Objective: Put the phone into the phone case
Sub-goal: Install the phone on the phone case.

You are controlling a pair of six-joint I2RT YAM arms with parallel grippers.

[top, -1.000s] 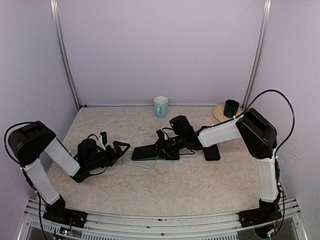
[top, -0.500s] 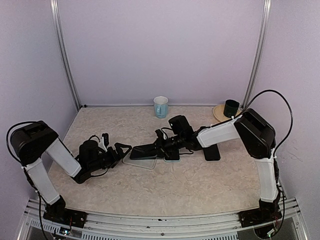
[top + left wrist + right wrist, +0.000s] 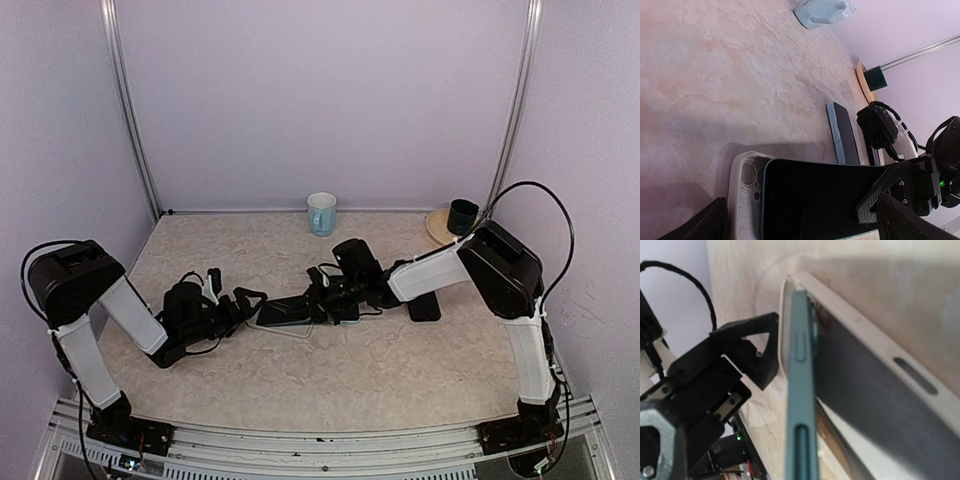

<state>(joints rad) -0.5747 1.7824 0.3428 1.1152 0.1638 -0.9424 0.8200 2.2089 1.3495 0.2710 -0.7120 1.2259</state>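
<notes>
Top external observer: Right end effector [image 3: 318,296] is clenched on one short end of the phone [image 3: 290,311]. Left end effector [image 3: 232,287] is released, fingers spread wide, holding nothing. The two face each other, and the phone lies between them.

Wrist observer: Confirmed. In the left wrist view the phone's dark screen faces up over the phone case [image 3: 742,190], just ahead of the spread left fingers [image 3: 710,225]. The case's camera-cutout end sticks out beyond the phone, on the left end effector's side.

Top external observer: Is the phone seated?

Wrist observer: No. In the right wrist view the phone is tilted. Its end far from the right end effector sits down at the case's rim, and the gripped end stands above the case floor. I cannot tell whether that far corner is fully inside the lip.

Top external observer: The case lies flat on the worktop [image 3: 380,370]. A mug [image 3: 321,213] stands well beyond both end effectors.
</notes>
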